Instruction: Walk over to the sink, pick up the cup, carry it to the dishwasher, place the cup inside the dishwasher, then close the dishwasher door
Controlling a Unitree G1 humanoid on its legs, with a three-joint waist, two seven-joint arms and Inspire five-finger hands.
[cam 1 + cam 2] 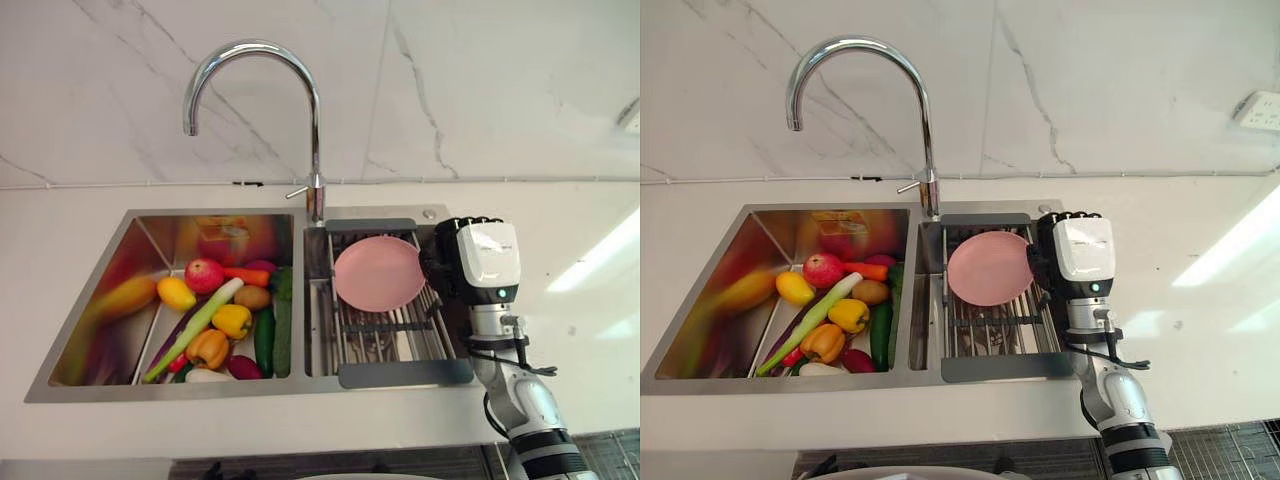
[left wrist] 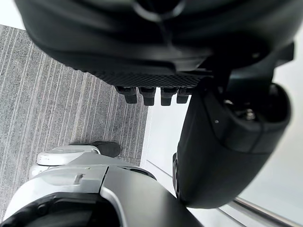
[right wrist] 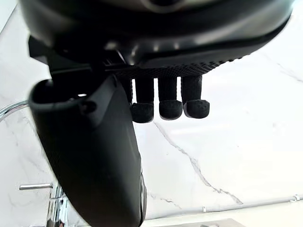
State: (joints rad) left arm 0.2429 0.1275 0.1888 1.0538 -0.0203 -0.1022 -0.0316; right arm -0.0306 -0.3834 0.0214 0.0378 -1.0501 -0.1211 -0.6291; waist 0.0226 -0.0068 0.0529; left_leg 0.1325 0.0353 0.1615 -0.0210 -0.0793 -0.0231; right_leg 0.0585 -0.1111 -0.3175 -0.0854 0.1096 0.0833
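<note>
Stainless-steel double sink [image 1: 160, 392]: a pink round plate [image 1: 378, 273] lies on the grey drying rack [image 1: 400, 372] in the right basin. The dark right hand [image 1: 486, 258] hovers just beside it, fingers relaxed and empty. Colourful vegetables [image 1: 215, 322] fill the left basin. The left hand [image 2: 156, 52] hangs slack above grey floor [image 2: 57, 94].
</note>
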